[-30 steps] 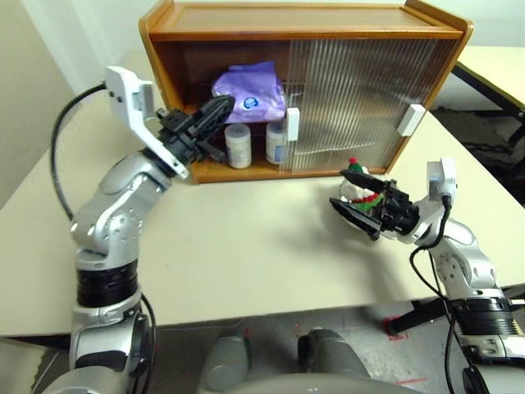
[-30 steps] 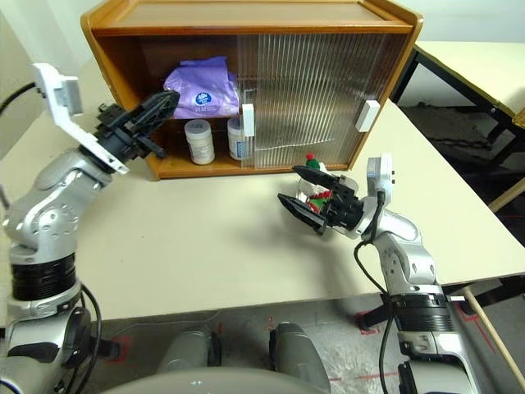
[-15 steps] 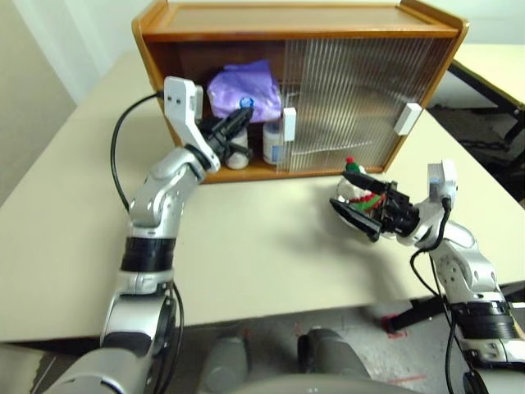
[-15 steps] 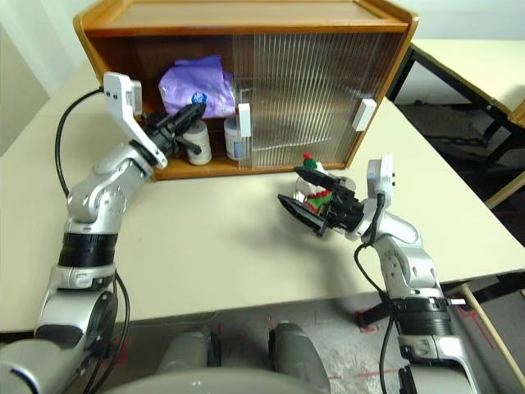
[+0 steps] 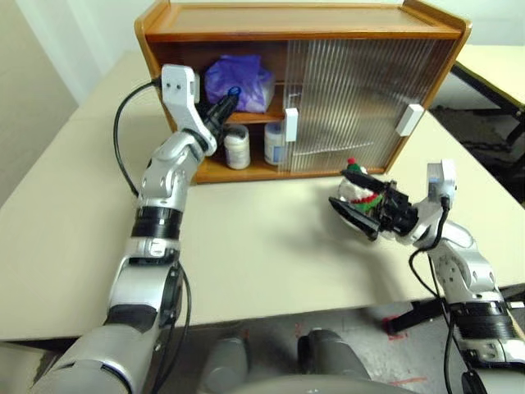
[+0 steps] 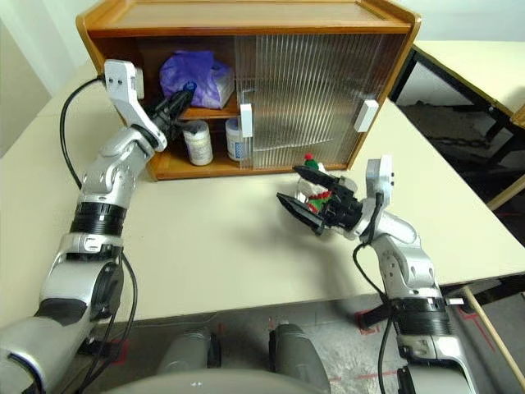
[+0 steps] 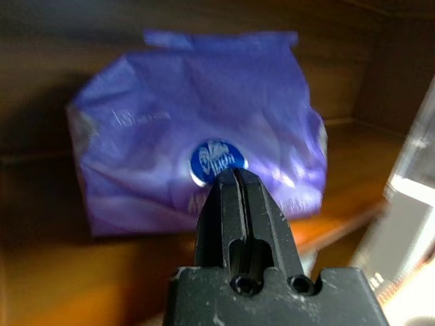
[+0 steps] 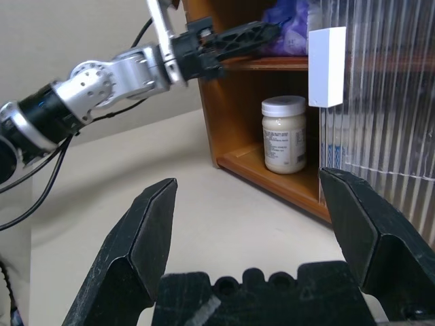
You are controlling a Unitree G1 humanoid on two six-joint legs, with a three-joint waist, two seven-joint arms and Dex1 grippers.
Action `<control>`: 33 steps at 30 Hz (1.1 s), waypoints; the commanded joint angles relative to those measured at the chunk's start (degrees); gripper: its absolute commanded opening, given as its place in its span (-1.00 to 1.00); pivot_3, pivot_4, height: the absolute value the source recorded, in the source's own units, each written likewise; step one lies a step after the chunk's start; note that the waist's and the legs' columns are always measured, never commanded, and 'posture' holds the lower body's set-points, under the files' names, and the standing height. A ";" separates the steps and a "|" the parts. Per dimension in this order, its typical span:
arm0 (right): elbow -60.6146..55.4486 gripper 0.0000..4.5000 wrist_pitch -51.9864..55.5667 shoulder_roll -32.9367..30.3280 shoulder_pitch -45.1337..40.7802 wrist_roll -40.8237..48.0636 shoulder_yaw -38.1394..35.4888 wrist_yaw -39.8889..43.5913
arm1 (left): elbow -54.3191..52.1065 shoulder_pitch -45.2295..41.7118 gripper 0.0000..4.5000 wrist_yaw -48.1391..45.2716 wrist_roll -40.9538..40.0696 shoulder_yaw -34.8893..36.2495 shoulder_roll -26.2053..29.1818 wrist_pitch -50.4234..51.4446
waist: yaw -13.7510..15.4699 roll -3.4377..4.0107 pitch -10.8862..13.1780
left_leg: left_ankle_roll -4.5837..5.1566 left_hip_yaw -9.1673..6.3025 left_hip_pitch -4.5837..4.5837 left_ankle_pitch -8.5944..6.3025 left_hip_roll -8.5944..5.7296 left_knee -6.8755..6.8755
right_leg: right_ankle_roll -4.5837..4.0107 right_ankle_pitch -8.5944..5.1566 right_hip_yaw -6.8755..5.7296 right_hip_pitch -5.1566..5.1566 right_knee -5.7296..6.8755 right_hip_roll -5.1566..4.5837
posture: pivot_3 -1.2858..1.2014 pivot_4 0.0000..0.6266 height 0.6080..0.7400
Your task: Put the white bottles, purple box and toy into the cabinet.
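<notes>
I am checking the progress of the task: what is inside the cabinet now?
On the cabinet's shelf lies the purple box; below stand two white bottles, one half behind the sliding door. Anything further behind the ribbed door is hidden.

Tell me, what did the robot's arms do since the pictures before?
The left gripper, fingers shut, reached forward from in front of the cabinet up to the purple box on the shelf; the box now looks pushed further back. The right gripper stayed open in front of the toy. The two white bottles stayed put.
</notes>
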 commanded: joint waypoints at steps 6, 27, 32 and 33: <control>-0.44 1.00 -0.53 -0.15 -0.19 -0.35 -0.02 -0.06 | 10.01 -3.69 -0.99 -3.31 1.50 0.50 -2.23 -4.83 | 0.01 0.00 0.00 | 0.01 -0.01 -0.02 -0.01 0.01 0.00 | 0.00 0.01 -0.02 0.00 -0.03 0.00 | 0.09 -1.00 1.00; 3.10 1.00 -3.32 -0.48 0.54 -0.38 -1.04 2.03 | -20.93 13.85 -0.41 -21.09 -9.32 -0.11 2.38 0.14 | -1.53 0.06 -0.03 | 0.03 0.02 -0.03 -0.10 0.06 -0.10 | -0.11 0.19 0.03 -0.03 -0.04 0.01 | 0.09 -1.00 1.00; 4.52 1.00 -4.08 -0.42 -0.02 -0.50 -0.89 2.61 | -24.88 16.36 -0.76 -21.89 -9.37 -1.90 2.60 2.63 | -1.23 0.06 -0.02 | 0.10 -0.01 -0.01 -0.06 0.04 0.04 | 0.04 0.09 -0.01 0.04 -0.05 -0.01 | 0.10 -1.00 1.00; 4.65 1.00 -4.15 -0.41 -0.10 -0.52 -0.87 2.64 | -24.49 15.95 -0.93 -21.21 -8.84 -2.65 1.76 2.77 | -1.24 0.06 -0.02 | 0.12 0.00 0.01 -0.05 0.04 0.07 | 0.08 0.07 0.00 0.08 -0.05 -0.02 | 0.10 -1.00 1.00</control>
